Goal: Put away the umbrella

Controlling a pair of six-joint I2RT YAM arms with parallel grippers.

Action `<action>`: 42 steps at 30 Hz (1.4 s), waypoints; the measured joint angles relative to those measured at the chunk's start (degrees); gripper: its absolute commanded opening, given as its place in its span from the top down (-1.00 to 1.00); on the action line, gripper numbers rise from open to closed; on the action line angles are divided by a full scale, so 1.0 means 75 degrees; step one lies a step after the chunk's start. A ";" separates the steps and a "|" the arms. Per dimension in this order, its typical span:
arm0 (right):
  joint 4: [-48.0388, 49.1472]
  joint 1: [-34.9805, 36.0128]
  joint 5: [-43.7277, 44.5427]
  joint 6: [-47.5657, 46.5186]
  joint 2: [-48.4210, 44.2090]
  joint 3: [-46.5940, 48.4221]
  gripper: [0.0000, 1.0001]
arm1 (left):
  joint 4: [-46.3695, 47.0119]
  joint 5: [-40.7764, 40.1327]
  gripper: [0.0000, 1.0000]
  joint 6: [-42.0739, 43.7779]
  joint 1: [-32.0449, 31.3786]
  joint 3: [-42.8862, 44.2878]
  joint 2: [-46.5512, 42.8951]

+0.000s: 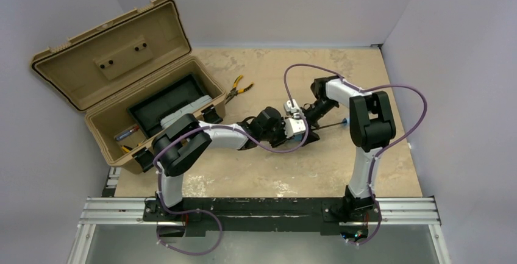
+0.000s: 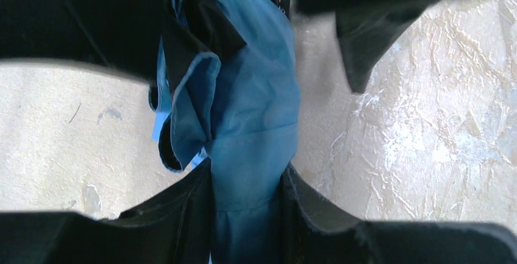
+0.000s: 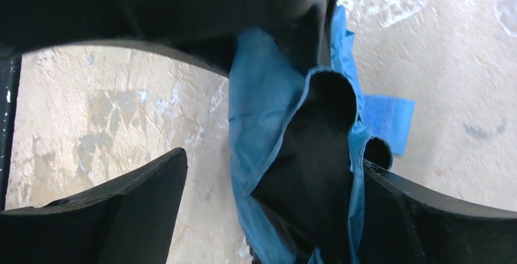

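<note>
Two arms, the left arm (image 1: 183,145) and the right arm (image 1: 369,124), reach from the near edge and meet at mid-tabletop (image 2: 427,124) around one umbrella (image 2: 256,124), a crumpled blue bundle with black lining. The left fingers (image 2: 177,227) are narrow and pinch the fabric, which touches both of them. The right fingers (image 3: 134,209) stand wide and grip nothing; the bundle lies against one finger, well apart from the other. From above the wrists hide most of the bundle, and a thin dark rod (image 1: 329,126) with a blue end is probably its shaft. Farther back lies one pair of yellow-handled pliers (image 1: 238,87). At the far left stands one open tan toolbox (image 1: 110,50) holding one black tray (image 1: 164,102).
</note>
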 measured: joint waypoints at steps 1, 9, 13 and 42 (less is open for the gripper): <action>0.0000 -0.0055 0.0000 -0.0012 -0.0032 0.0003 -0.93 | -0.0050 0.0085 1.00 -0.0087 0.0044 0.0067 0.0035; -0.0017 -0.1311 -0.0268 -0.0274 -0.0819 0.0513 -0.98 | -0.0239 0.0976 1.00 -0.0912 0.0466 0.0329 0.0242; 0.0020 -0.2040 -0.0766 -0.1043 -0.1667 0.0595 -0.98 | -0.0516 0.1719 1.00 -0.1349 0.0781 0.0664 0.0466; 0.5794 0.0239 0.1364 -0.1833 -0.3381 -0.3923 -0.40 | -0.3086 0.5563 1.00 -0.3433 0.1964 0.3398 0.2457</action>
